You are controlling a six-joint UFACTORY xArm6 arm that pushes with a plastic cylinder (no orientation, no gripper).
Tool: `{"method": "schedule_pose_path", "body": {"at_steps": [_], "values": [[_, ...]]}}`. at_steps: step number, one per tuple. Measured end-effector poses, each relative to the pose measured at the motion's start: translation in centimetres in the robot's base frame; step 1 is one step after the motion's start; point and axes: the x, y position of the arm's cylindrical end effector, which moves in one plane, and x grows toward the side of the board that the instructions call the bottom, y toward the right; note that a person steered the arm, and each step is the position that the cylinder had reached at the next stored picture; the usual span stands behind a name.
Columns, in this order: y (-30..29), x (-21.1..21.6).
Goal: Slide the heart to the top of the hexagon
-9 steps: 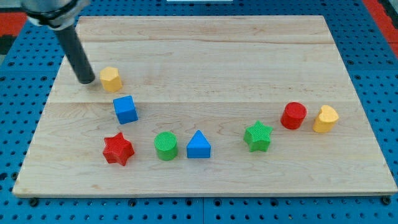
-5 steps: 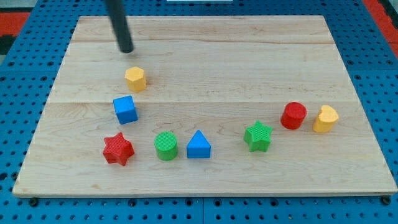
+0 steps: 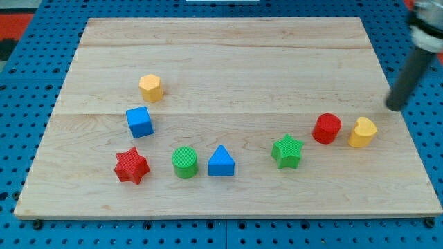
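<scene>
A yellow heart (image 3: 362,132) lies at the view's right on the wooden board (image 3: 228,62), beside a red cylinder (image 3: 327,128) on its left. A yellow hexagon (image 3: 150,88) lies at the left, above a blue cube (image 3: 140,122). My tip (image 3: 394,107) is at the board's right edge, up and to the right of the yellow heart, a short gap apart from it. The rod is blurred.
Along the lower part of the board lie a red star (image 3: 131,166), a green cylinder (image 3: 184,162), a blue triangle (image 3: 221,161) and a green star (image 3: 287,151). A blue pegboard (image 3: 21,111) surrounds the board.
The yellow hexagon was pushed right early on and now rests. My tip has swept from the upper left, across the board, to the right edge near the yellow heart.
</scene>
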Motion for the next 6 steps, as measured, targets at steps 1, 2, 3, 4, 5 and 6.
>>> {"method": "schedule_pose_path", "body": {"at_steps": [1,2,3,4,5,6], "values": [[0.2,5.5],[-5.1,8.1],[-8.0,3.8],[-11.8,1.5],[-14.2,0.3],[-13.2,1.1]]}}
